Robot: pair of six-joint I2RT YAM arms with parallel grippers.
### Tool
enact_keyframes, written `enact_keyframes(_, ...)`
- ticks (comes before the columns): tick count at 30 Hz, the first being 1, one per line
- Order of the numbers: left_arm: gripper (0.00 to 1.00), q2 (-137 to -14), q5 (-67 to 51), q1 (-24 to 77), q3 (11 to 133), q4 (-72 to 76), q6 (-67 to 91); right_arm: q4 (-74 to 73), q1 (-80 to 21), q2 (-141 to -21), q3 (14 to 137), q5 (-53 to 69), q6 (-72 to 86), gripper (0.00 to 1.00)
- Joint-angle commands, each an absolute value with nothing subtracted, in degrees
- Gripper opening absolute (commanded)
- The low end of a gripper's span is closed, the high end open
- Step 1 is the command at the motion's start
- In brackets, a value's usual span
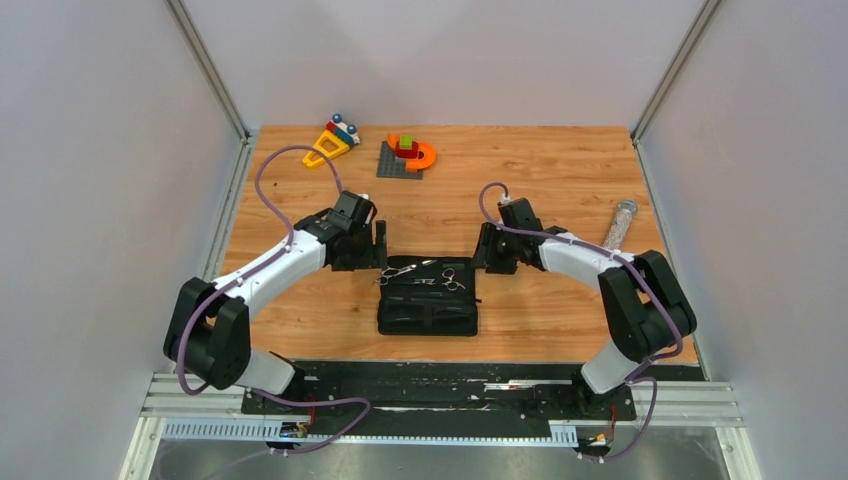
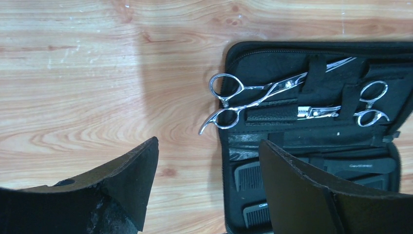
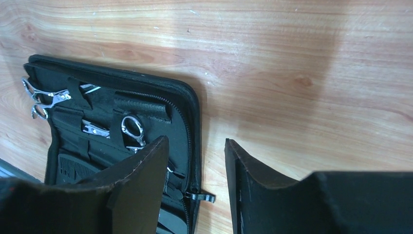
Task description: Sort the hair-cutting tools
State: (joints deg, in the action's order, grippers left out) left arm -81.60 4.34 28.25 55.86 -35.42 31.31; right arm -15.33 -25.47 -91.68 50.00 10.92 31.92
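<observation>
An open black zip case (image 1: 428, 315) lies mid-table. Two silver scissors are tucked under its straps: one at the left (image 1: 398, 272) with rings sticking past the case edge (image 2: 229, 102), one at the right (image 1: 453, 280) (image 2: 372, 105) (image 3: 132, 129). Black combs (image 2: 253, 178) sit in the case's lower pockets. My left gripper (image 1: 380, 245) (image 2: 209, 185) is open and empty, just left of the case's top-left corner. My right gripper (image 1: 482, 250) (image 3: 197, 185) is open and empty, at the case's top-right corner.
Colourful toy blocks (image 1: 333, 140) and a grey plate with stacked blocks (image 1: 405, 155) stand at the back of the wooden table (image 1: 560, 190). A clear glittery tube (image 1: 620, 222) lies at the right. Grey walls close in both sides.
</observation>
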Motion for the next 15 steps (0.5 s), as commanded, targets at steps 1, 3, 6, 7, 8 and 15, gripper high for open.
enact_keyframes(1, 0.84, -83.12, 3.25, 28.03, 57.03, -32.91, 36.01, -14.04, -26.28, -94.57, 52.43, 12.81, 34.01, 0.47)
enact_keyframes(3, 0.84, -83.89, 3.14, 28.03, 57.12, -32.56, 36.69, -13.67, -26.88, -95.9, 52.67, 12.44, 34.0, 0.46)
enact_keyframes(6, 0.85, -85.1, 3.66, 28.06, 57.31, -31.63, 37.47, -13.49, -27.41, -98.28, 53.27, 10.54, 33.51, 0.4)
enact_keyframes(7, 0.85, -85.68, 4.1, 28.05, 57.55, -31.46, 37.47, -13.72, -27.49, -98.98, 53.44, 9.67, 33.38, 0.35)
enact_keyframes(8, 0.85, -86.08, 4.34, 28.04, 57.73, -31.33, 37.32, -14.0, -27.51, -99.53, 53.66, 8.83, 33.22, 0.31)
enact_keyframes(15, 0.83, -90.71, 6.85, 28.12, 60.26, -31.46, 36.5, -14.08, -27.6, -99.61, 53.9, 6.03, 31.35, 0.08)
